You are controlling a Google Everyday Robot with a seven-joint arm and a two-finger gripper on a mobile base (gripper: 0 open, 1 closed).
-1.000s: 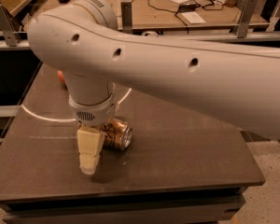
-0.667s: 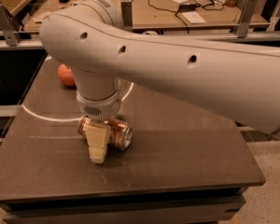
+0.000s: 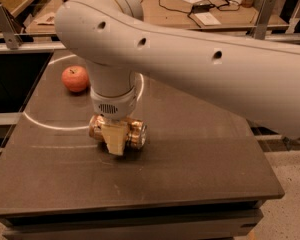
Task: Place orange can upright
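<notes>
The orange can (image 3: 135, 134) lies on its side on the dark table (image 3: 200, 174), left of the middle, its long axis running left to right. It is shiny golden-orange, and its two ends show on either side of my gripper. My gripper (image 3: 115, 140) hangs straight down from the big white arm (image 3: 190, 64) and sits over the middle of the can, down at table level. The cream front part of the gripper covers the can's middle. The far side of the can is hidden behind it.
A round red-orange apple (image 3: 75, 79) sits on the table at the back left, well behind the can. A thin white ring (image 3: 45, 125) is marked on the tabletop. A wooden desk with cables (image 3: 190, 4) stands behind. The table's front edge (image 3: 140, 209) is near.
My gripper has moved right and slightly back, from beside the can's left end to directly over its middle. The arm has swung clear of the apple. The can has shifted slightly back.
</notes>
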